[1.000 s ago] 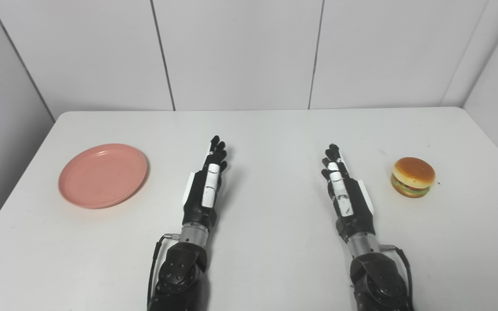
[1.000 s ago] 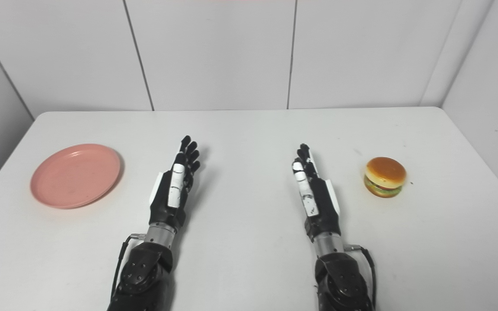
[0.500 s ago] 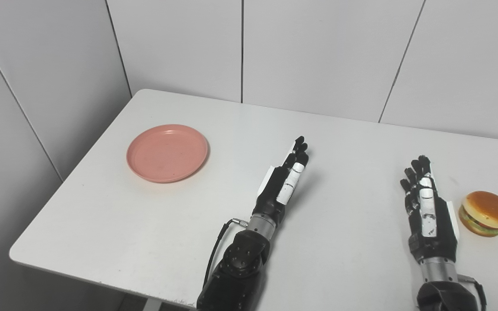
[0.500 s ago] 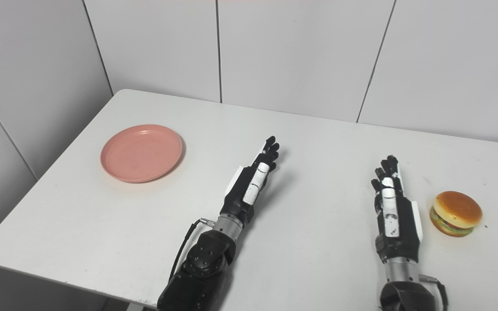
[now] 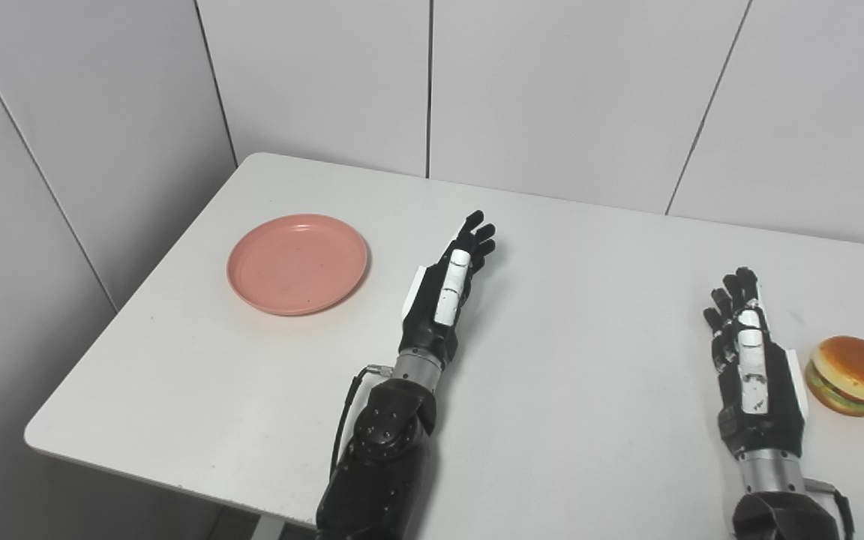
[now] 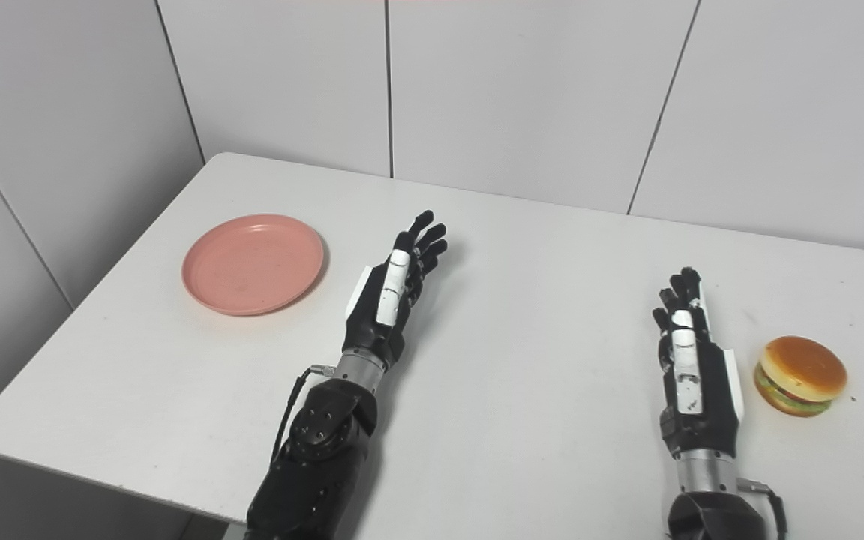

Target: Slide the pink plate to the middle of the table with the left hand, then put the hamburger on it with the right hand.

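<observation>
Step one not begun: round pink plastic plate (image 5: 297, 263) sits at white tabletop (image 5: 567, 375) left; left robot hand (image 5: 447, 296) beside it, fingers spread, empty. Right robot hand (image 5: 754, 367) likewise empty near toy hamburger (image 5: 854, 364). Next: left reaches plate rim.

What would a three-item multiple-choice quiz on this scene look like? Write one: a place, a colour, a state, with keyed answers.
1. Where does the hamburger lie?
A. on the plate
B. on the table beside the right hand
C. in the left hand

2. What colour is the plate?
A. pink
B. blue
C. green

3. What state is the left hand in?
A. shut on the plate
B. shut on the hamburger
C. open, holding nothing

Answers: 1 B, the hamburger sits on the table just outside the right hand. 2 A, the plate is plainly pink. 3 C, the left hand's fingers are stretched out, apart from the plate.
</observation>
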You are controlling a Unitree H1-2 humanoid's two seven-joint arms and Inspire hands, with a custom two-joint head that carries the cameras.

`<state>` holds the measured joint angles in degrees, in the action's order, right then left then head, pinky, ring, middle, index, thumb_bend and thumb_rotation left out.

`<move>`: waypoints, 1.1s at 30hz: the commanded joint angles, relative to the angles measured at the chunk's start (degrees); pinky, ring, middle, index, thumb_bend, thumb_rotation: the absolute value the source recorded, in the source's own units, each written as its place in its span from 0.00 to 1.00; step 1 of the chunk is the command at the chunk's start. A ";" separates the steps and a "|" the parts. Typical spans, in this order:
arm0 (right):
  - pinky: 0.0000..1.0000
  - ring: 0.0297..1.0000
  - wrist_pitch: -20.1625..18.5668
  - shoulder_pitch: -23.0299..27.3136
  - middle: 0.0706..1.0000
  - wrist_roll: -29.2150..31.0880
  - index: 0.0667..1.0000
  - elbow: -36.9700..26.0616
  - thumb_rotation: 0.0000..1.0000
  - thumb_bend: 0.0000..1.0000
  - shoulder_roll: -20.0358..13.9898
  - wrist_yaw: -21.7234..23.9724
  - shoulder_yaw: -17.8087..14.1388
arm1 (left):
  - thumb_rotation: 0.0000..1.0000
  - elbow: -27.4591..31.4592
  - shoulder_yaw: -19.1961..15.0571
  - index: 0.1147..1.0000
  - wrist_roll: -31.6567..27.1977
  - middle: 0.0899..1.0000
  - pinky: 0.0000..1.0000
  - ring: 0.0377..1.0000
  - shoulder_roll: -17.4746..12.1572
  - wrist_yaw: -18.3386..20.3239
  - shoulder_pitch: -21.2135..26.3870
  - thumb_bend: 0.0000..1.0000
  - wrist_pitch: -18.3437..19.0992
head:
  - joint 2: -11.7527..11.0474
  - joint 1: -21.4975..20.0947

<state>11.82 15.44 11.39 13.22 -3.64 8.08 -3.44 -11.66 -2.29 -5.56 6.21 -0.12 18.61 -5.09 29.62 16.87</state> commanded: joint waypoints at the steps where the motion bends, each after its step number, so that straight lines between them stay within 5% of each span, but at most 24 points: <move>1: 1.00 1.00 2.68 -1.24 1.00 0.12 1.00 1.49 0.89 0.58 0.20 0.03 -0.54 | 1.00 2.45 -1.53 0.88 -1.41 0.89 0.94 0.90 -1.73 -0.08 3.76 0.86 0.49 | -0.05 0.18; 7: 1.00 1.00 2.50 -1.37 1.00 0.89 1.00 1.39 0.89 0.55 0.29 0.47 -0.78 | 1.00 2.78 -6.09 0.74 -3.11 0.77 0.78 0.79 -3.79 -2.76 6.08 0.87 0.25 | -0.38 0.75; 17: 1.00 1.00 2.33 -1.69 1.00 0.15 1.00 0.80 0.88 0.54 0.39 -0.16 -0.93 | 1.00 4.34 -10.63 0.70 -4.42 0.73 0.73 0.75 -9.30 -4.46 8.73 0.85 1.55 | -0.61 1.34; 33: 1.00 1.00 2.34 -1.63 1.00 0.15 1.00 1.35 0.89 0.55 0.32 -0.05 -1.07 | 1.00 -5.08 -18.24 0.60 -7.24 0.63 0.64 0.66 -19.41 -6.19 13.04 0.83 0.86 | -1.62 2.88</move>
<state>11.87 15.26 11.40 12.95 -3.50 8.00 -4.16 -17.25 -20.12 -12.33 -10.78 -6.10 27.77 -3.27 28.04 19.69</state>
